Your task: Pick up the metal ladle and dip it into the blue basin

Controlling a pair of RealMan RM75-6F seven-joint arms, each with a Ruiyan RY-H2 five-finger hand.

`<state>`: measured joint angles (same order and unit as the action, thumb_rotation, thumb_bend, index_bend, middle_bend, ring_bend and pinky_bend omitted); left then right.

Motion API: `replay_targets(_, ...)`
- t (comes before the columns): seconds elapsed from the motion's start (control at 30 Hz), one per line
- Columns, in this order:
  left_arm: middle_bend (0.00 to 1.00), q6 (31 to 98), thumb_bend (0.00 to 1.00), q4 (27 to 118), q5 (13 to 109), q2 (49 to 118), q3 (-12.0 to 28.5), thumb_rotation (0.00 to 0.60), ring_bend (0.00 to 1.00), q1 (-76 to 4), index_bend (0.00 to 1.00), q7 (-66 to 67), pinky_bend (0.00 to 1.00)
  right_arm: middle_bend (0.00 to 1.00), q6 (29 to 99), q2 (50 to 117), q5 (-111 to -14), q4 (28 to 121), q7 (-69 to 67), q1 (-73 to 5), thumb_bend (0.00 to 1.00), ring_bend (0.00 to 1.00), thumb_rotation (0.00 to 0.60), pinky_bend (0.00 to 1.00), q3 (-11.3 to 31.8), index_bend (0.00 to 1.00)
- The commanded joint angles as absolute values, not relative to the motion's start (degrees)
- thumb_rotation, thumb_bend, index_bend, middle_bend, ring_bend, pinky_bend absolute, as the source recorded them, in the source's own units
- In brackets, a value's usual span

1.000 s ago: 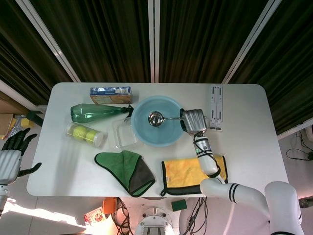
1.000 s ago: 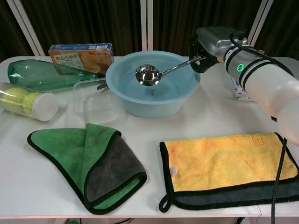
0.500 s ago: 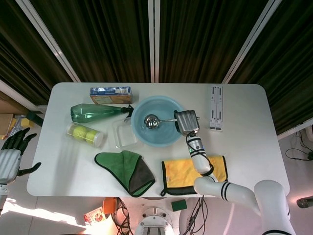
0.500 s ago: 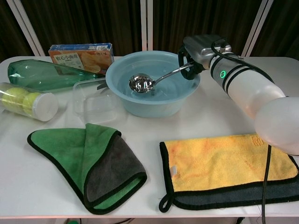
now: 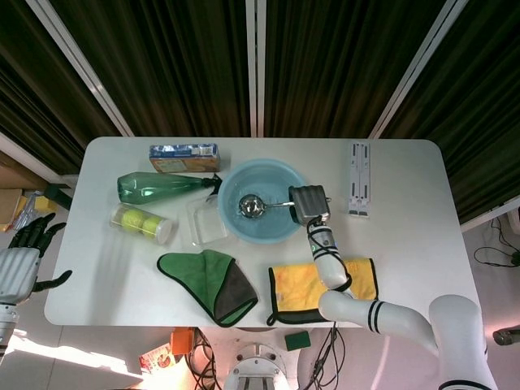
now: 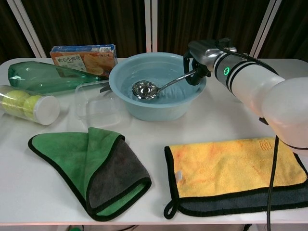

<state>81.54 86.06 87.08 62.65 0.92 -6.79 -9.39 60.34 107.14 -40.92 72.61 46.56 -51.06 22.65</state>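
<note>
While the left hand (image 5: 18,264) hangs off the table's (image 5: 406,236) left edge with fingers spread and empty, the right hand (image 6: 201,55) grips the ladle (image 6: 161,85) by its handle, bowl down inside the basin (image 6: 159,103).

The metal ladle (image 6: 145,89) is shiny, with a round bowl and a thin straight handle that slants up to the right over the rim of the blue basin (image 6: 195,93). Its bowl sits low inside the basin, a round pale-blue tub standing upright on the white surface (image 6: 226,120).
</note>
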Motion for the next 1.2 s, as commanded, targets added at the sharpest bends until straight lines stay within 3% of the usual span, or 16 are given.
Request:
replay_targets(0.03,0.01,81.4,0.14,86.1,87.1,62.7,0.9,0.600,0.00,-6.9,0.14,-9.4,0.12,0.67,60.4,105.6,-36.9,75.1,48.7,-51.6,0.66,0.76,0.600,1.00,23.6,0.82)
replay_targets(0.67,0.01,81.3,0.14,86.0,86.6,62.7,1.0,0.600,0.00,-7.0,0.14,-9.4,0.12,0.68,62.9,100.8,-25.1,82.4,52.2,-55.0,0.67,0.76,0.600,1.00,25.0,0.82)
replay_targets(1.2,0.01,80.9,0.14,86.3,86.7,62.9,0.8,0.600,0.00,-7.2,0.14,-8.5,0.12,0.68,66.1,92.9,-15.4,92.4,54.9,-57.4,0.67,0.76,0.600,1.00,26.9,0.81)
